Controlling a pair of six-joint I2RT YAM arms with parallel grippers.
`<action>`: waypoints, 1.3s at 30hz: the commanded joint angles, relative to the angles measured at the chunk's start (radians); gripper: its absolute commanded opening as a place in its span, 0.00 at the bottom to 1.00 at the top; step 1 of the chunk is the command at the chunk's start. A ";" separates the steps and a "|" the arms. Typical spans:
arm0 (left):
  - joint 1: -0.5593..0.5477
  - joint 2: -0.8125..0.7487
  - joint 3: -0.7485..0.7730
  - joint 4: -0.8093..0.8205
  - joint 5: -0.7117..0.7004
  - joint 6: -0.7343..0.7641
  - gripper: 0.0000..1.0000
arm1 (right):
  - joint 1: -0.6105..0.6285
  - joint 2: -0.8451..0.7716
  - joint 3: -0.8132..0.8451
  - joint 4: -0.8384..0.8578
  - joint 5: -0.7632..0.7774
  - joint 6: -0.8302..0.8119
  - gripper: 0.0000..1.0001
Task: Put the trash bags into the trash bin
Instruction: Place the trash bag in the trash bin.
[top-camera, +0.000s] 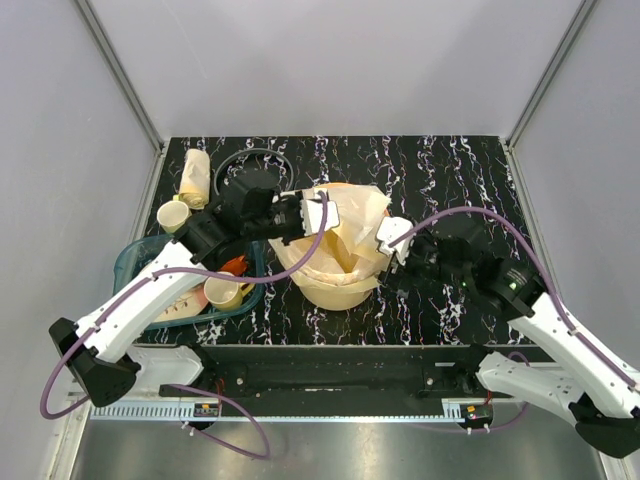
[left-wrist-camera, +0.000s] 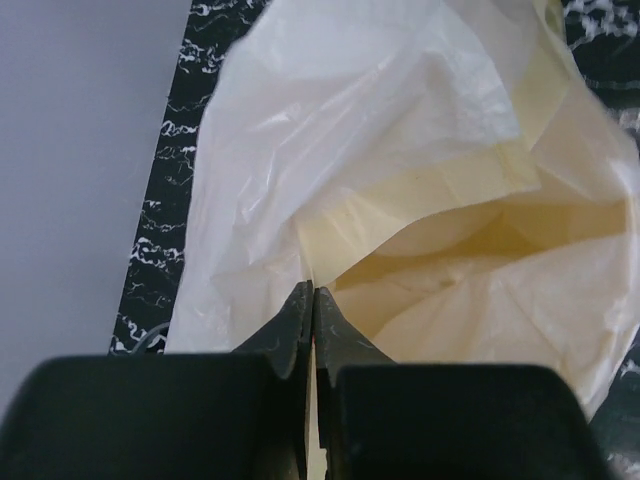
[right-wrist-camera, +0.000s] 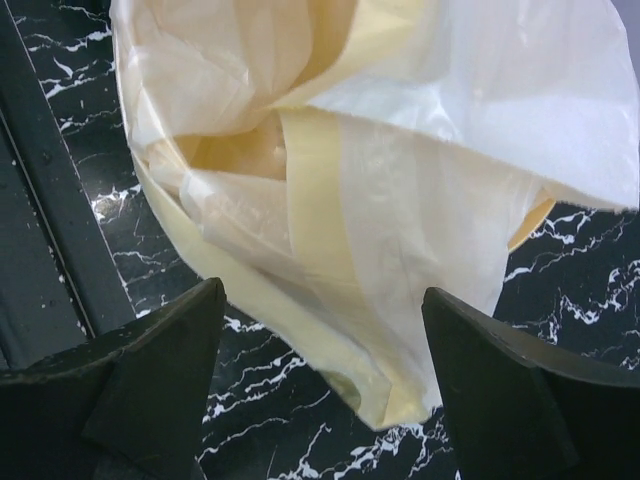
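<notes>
Plastic film from the trash bag (top-camera: 350, 215) billows up out of the trash bin (top-camera: 335, 290), which stands near the middle of the black marbled table (top-camera: 450, 170). The bag's lower part hangs down inside the bucket, and the mouth stands open. From the left wrist view you look into a pale yellow hollow. The upper edge is turned down over the rim on the near side. Elsewhere it stands loose and crumpled above the bin and flops outward on the far and right sides.

The left gripper (left-wrist-camera: 313, 300) is at the bin's far left edge. Its fingers are pressed together, and a sliver of pale film shows between them, so I take it to be pinching the bag's edge. The right gripper (right-wrist-camera: 322, 290) sits near the rim on the bin's right side with its fingers spread wide. A hanging flap of film lies ahead of them, and nothing is gripped.

To my eye the job is well along. The bag is in the bin and opened, and what's left seems to be drawing the loose film down and seating it over the rim. I can't tell whether there is more than one bag.

Off to the left, close beside the bin, a teal dish tray (top-camera: 135, 260) holds a cup (top-camera: 222, 292). Another cup (top-camera: 172, 215) and a pale roll (top-camera: 195, 178) lie beyond it.
</notes>
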 joint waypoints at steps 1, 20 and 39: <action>0.000 0.004 0.069 0.198 0.026 -0.216 0.00 | -0.003 0.059 0.052 0.113 -0.033 0.029 0.89; 0.085 0.015 0.083 0.286 0.104 -0.412 0.00 | -0.003 0.050 0.070 0.218 0.246 0.036 0.79; 0.181 0.001 0.060 0.327 0.179 -0.555 0.00 | -0.003 0.210 0.095 0.339 0.296 0.006 0.65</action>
